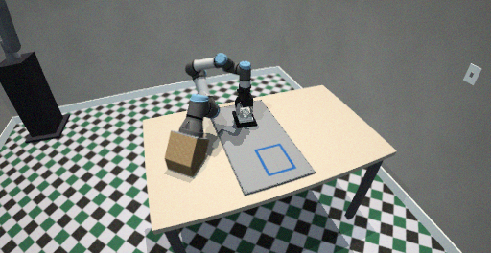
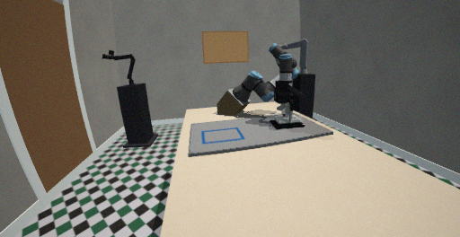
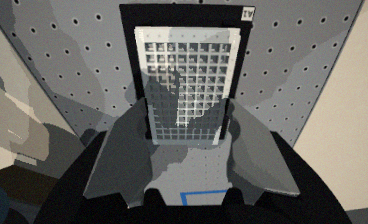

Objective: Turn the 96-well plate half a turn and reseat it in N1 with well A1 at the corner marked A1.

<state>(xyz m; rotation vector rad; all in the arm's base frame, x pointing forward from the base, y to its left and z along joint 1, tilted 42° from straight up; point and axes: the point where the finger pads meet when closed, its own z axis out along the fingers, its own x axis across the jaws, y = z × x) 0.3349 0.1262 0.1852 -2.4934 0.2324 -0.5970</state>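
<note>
From above, the arm (image 1: 207, 65) stands on a tan block (image 1: 186, 153) at the 9 o'clock side of the table (image 1: 336, 130). It reaches over to the far end of the grey mat (image 1: 249, 169), toward 12 o'clock. There the gripper (image 1: 245, 110) points straight down on the plate (image 1: 245, 113), which is over the black nest (image 1: 238, 121). A blue square (image 1: 274, 159) is drawn on the mat toward 5 o'clock from the nest, well apart from it. A black pedestal (image 1: 29, 97) stands on the checkered floor (image 1: 72, 193) at 9 o'clock.

At the exterior camera, the gripper (image 2: 287, 109) hangs vertical just above the nest (image 2: 287, 124), at 3 o'clock on the mat (image 2: 252, 140). The plate is too small to tell apart here, and I cannot tell if it touches the nest. The blue square (image 2: 222, 135) is at 9 o'clock of the nest.

Through the wrist camera, the two fingers are closed on the long sides of the plate (image 3: 187, 85), near its 6 o'clock end. The plate lies over the nest (image 3: 130, 60), whose black rim shows at the 9, 12 and 3 o'clock sides. The A1 mark (image 3: 247, 13) is at the nest's corner toward 1 o'clock. The plate's corner near that mark looks a little cut, but it is too small to be sure. Perforated mat (image 3: 75, 60) lies around the nest.
</note>
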